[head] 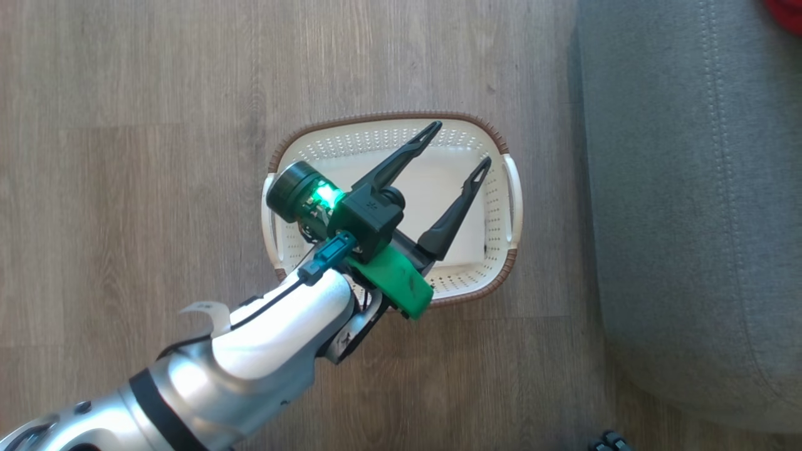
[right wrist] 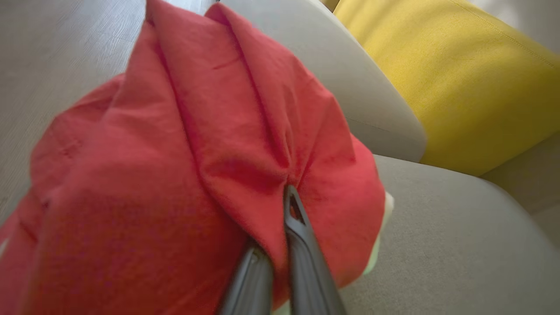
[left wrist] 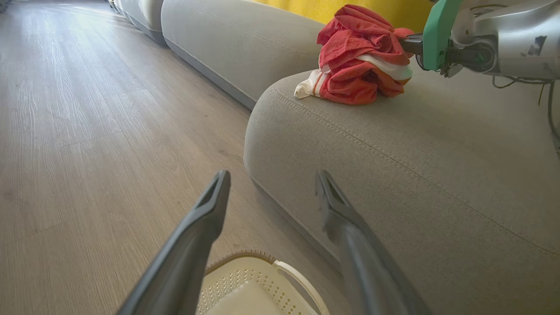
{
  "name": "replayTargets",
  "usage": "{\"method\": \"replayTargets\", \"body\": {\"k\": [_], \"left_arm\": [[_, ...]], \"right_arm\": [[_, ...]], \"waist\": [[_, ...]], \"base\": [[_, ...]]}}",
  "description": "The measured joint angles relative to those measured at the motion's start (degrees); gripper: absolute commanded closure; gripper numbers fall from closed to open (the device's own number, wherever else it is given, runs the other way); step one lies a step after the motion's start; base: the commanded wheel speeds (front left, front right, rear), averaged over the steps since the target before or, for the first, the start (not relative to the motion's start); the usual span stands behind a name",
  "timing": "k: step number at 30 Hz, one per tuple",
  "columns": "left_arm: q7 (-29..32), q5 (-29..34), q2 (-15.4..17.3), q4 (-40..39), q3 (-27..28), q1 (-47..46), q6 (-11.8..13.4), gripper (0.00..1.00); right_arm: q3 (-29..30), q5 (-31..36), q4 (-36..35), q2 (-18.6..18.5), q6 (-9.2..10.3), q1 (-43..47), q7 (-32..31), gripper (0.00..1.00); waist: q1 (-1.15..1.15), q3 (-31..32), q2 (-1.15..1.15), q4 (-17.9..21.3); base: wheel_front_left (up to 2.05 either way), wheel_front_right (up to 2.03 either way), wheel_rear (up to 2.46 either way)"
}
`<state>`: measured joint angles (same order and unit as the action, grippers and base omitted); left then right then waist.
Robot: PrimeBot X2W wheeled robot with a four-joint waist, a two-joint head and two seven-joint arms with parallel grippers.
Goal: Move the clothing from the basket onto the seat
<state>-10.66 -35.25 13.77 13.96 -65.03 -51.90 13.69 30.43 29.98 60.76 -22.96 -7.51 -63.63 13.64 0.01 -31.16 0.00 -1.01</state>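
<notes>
The cream basket [head: 388, 119] stands on the wooden floor beside the grey seat [head: 689, 219] and holds nothing. My left gripper [head: 460, 145] hovers over it, open, with nothing between the fingers; the left wrist view shows the same gripper [left wrist: 273, 177] above the basket's rim [left wrist: 236, 258]. The red clothing [left wrist: 358, 57], with white trim, lies bunched on the seat [left wrist: 437, 153], and a red edge [head: 786, 12] shows at the head view's top right corner. My right gripper [left wrist: 404, 41] reaches into the bundle. In its own view the right gripper [right wrist: 280, 210] is shut on a fold of red clothing [right wrist: 175, 175].
A yellow cushion [right wrist: 437, 78] leans behind the seat [right wrist: 459, 245]. Another grey sofa section [left wrist: 227, 39] continues further along. Wooden floor [head: 156, 125] stretches to the left of the basket. A small dark object [head: 608, 441] sits at the bottom edge by the sofa.
</notes>
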Motion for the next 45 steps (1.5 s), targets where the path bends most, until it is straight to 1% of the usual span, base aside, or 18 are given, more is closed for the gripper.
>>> {"method": "replayTargets", "body": {"k": [3, 4, 6, 7, 8, 12, 16, 20, 26, 28, 35, 40, 45], "left_arm": [[0.01, 0.00, 0.52, -0.01, -0.10, 0.02, 0.18, 0.00], [0.05, 0.00, 0.70, -0.01, -0.16, 0.03, 0.42, 0.00], [0.07, -0.01, 0.98, 0.00, -0.23, 0.05, 0.42, 0.00], [0.05, -0.07, 1.03, 0.00, -0.25, 0.07, 0.42, 0.00], [0.05, -0.07, 1.07, 0.01, -0.27, 0.12, 0.42, 0.00], [0.04, -0.90, 1.23, 0.04, -0.25, 0.34, 0.42, 0.00], [-0.07, -1.76, 1.63, 0.23, 0.01, 1.38, 0.43, 0.00], [-0.56, -2.93, 2.02, 1.04, 0.22, 3.48, 0.42, 0.00], [-1.85, -5.16, 2.40, 1.79, 1.42, 6.77, 0.48, 0.00], [-2.15, -5.70, 2.42, 1.83, 1.96, 8.10, 1.00, 0.00], [-3.21, -7.57, 2.74, 1.92, 5.88, 12.68, 2.38, 0.00], [-3.61, -8.49, 3.69, 1.87, 9.94, 17.71, 3.58, 0.00], [-3.63, -8.62, 5.16, 0.83, 15.71, 23.48, 5.08, 0.00]], "right_arm": [[1.75, 1.90, 0.00, 1.22, 0.00, 0.13, -0.01, 1.00], [2.25, 2.41, 0.00, 1.75, 0.00, 0.23, 0.00, 0.87], [2.87, 3.08, 0.00, 2.72, 0.00, 0.60, 0.07, 0.38], [3.04, 3.36, 0.01, 3.12, 0.00, 0.90, 0.09, 0.06], [3.24, 3.38, 0.12, 3.38, 0.00, 1.08, 0.13, 0.00], [3.49, 4.43, -0.11, 4.10, 0.00, 2.11, 0.62, 0.00], [2.38, 4.13, -1.27, 5.99, 0.00, 3.66, 0.78, 0.00], [-0.66, 1.33, -3.74, 7.19, -0.01, 5.17, 0.82, 0.00], [-5.42, -4.49, -6.51, 7.27, 0.00, 9.68, 0.82, 0.00], [-6.82, -6.50, -7.09, 7.26, 0.00, 11.01, 0.82, 0.00], [-10.32, -11.85, -8.83, 7.36, 0.00, 13.51, 0.82, 0.00], [-13.22, -16.63, -9.98, 9.16, 0.00, 16.11, 0.82, 0.00], [-16.16, -21.79, -11.81, 11.02, 0.00, 19.84, 0.82, 0.00]], "waist": [[0.00, 0.23, 0.00, 0.50], [0.00, 0.33, 0.00, 0.69], [0.00, 0.64, 0.00, 1.10], [0.00, 0.86, 0.00, 1.30], [0.00, 1.12, 0.00, 1.48], [0.00, 2.55, 0.00, 2.24], [0.00, 4.37, 0.00, 3.18], [0.00, 6.45, 0.00, 4.22], [0.00, 10.51, 0.00, 5.36], [0.00, 12.10, 0.00, 5.51], [-0.01, 16.87, 0.00, 5.14], [-0.01, 20.78, 0.00, 3.95], [-0.01, 24.41, 0.00, 2.05]], "base": [[0.00, 0.00, 0.00], [0.00, 0.00, 0.00], [0.00, 0.00, 0.00], [0.00, 0.00, 0.00], [0.00, 0.00, 0.00], [0.00, 0.00, 0.00], [0.00, 0.00, 0.00], [0.00, 0.00, 0.00], [0.00, 0.00, 0.00], [0.00, 0.00, 0.00], [0.00, 0.00, 0.00], [0.00, 0.00, 0.00], [0.00, 0.00, 0.00]]}}
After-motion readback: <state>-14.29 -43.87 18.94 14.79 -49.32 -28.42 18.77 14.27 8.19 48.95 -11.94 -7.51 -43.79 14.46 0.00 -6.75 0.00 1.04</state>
